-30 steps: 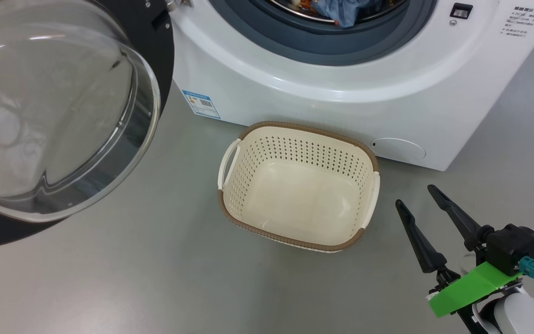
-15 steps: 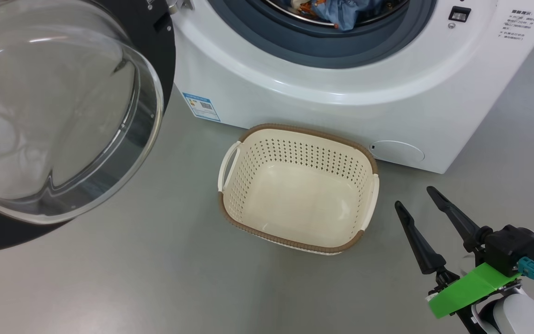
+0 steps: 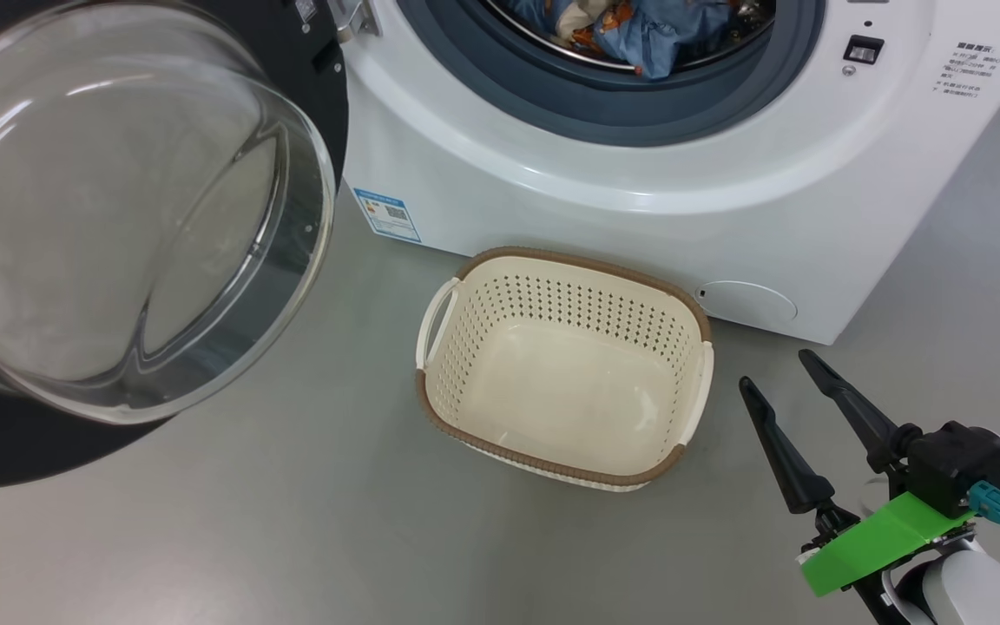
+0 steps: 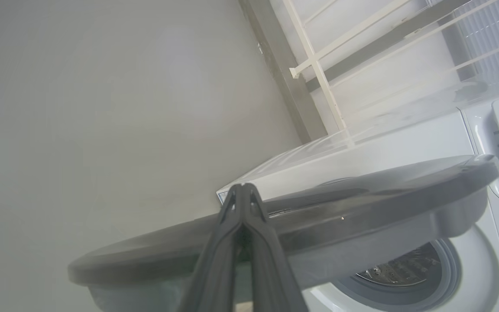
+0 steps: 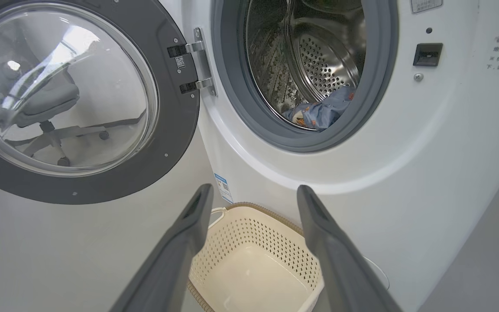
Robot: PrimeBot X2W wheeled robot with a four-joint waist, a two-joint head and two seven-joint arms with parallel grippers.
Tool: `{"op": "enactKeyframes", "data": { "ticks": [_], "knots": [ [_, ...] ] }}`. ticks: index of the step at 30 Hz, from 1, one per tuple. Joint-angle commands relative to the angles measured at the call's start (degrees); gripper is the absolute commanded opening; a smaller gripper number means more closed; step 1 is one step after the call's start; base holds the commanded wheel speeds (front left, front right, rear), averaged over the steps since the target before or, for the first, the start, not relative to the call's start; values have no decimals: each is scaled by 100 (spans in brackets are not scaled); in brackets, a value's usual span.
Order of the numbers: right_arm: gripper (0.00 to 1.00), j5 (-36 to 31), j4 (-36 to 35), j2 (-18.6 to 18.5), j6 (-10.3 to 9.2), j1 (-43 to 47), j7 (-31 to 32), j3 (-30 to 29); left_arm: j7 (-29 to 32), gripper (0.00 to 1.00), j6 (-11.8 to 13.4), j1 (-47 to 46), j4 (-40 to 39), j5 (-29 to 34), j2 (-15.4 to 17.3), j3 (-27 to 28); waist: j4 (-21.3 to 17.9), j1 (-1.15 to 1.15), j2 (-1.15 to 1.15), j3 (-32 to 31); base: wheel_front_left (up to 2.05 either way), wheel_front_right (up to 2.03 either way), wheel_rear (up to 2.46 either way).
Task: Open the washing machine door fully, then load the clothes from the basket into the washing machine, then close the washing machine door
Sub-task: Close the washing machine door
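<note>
Bright, even diffuse light, shadows faint. Head view sharp; glare streaks on the washing machine door (image 3: 118, 217) glass, far left of the right claw (image 3: 778, 368). Left wrist view hazy, washed out, low contrast; left claw (image 4: 243, 187) itself soft. Right wrist view crisp, edges bowed, room reflections in the glass up-left of the claw.
</note>
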Motion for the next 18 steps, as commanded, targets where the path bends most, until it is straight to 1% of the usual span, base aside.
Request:
{"op": "enactKeyframes", "data": {
  "ticks": [1, 18],
  "knots": [
    [100, 3, -125, 11, 12, 22, -28, 109, 186, 0, -65, 100, -285, -106, 197, 24, 15, 0, 0, -25, 0, 0, 0],
    [100, 12, -114, 89, 12, 84, -28, 81, 880, 0, -66, 745, -1410, -495, 194, -185, 29, 0, 0, -194, 0, 0, 0]
  ]
}}
